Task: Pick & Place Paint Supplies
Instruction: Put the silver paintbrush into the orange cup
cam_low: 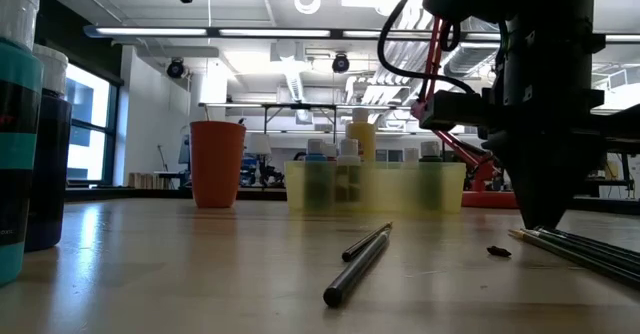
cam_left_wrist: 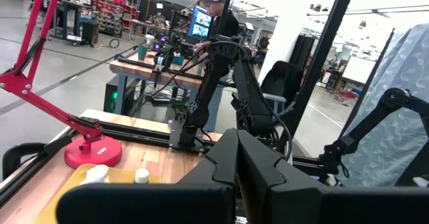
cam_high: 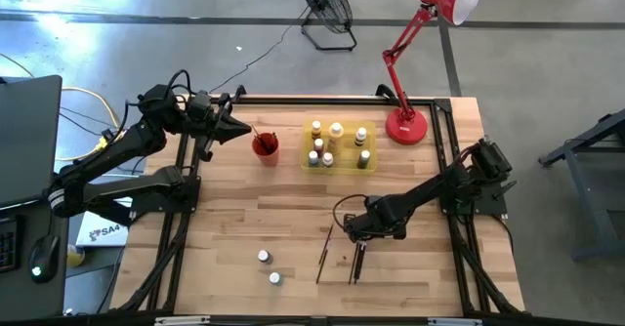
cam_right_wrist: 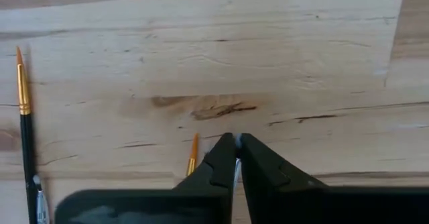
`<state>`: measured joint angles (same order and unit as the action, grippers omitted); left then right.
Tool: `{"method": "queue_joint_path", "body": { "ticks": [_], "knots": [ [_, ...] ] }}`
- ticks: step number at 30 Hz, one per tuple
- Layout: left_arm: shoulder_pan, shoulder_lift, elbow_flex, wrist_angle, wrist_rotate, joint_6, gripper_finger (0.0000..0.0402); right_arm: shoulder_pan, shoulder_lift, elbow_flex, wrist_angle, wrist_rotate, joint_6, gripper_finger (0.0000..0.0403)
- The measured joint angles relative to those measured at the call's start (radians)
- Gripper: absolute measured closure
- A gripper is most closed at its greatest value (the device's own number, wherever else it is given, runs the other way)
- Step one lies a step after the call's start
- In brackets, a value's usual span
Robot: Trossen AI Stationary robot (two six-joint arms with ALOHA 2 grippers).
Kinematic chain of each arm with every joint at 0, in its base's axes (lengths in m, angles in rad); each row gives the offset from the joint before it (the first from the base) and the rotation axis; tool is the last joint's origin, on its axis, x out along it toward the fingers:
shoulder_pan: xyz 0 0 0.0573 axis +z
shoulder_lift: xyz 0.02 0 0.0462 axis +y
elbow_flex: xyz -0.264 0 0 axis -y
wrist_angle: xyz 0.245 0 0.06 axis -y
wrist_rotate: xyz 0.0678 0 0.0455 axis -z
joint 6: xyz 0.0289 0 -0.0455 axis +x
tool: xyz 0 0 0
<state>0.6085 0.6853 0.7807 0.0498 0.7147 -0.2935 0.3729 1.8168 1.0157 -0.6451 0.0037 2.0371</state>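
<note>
Paintbrush [cam_right_wrist: 193,154] beneath the closed right end effector [cam_right_wrist: 236,145].

Right gripper [cam_right_wrist: 236,150] fingers cover most of one paintbrush [cam_right_wrist: 193,154]; only its orange tip shows beside them. That brush is not gripped.

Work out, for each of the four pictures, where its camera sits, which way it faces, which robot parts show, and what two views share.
High: overhead, straight down; both arms, yellow tray, red cup.
Low: table height, level across; right arm, red cup.
Left wrist: on left arm, facing the red lamp; left gripper shut.
Right wrist: on right arm, facing the tabletop; right gripper shut above a paintbrush.
Shared: high and low views both show tray and cup.
</note>
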Motion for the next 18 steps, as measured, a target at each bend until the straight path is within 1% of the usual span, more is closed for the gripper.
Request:
{"method": "queue_joint_path", "body": {
  "ticks": [11, 14, 18],
  "knots": [
    [0.000, 0.000, 0.000, 0.000, -0.003, 0.000, 0.0398, -0.001, -0.034, -0.004, -0.044, 0.006, -0.052, 0.0399],
    [0.000, 0.000, 0.000, 0.000, -0.003, 0.000, 0.0398, 0.001, -0.066, -0.009, -0.097, -0.014, -0.075, 0.0399],
    [0.000, 0.000, 0.000, 0.000, -0.003, 0.000, 0.0398, 0.000, -0.123, -0.006, -0.124, -0.009, -0.102, 0.0399]
  ]
}}
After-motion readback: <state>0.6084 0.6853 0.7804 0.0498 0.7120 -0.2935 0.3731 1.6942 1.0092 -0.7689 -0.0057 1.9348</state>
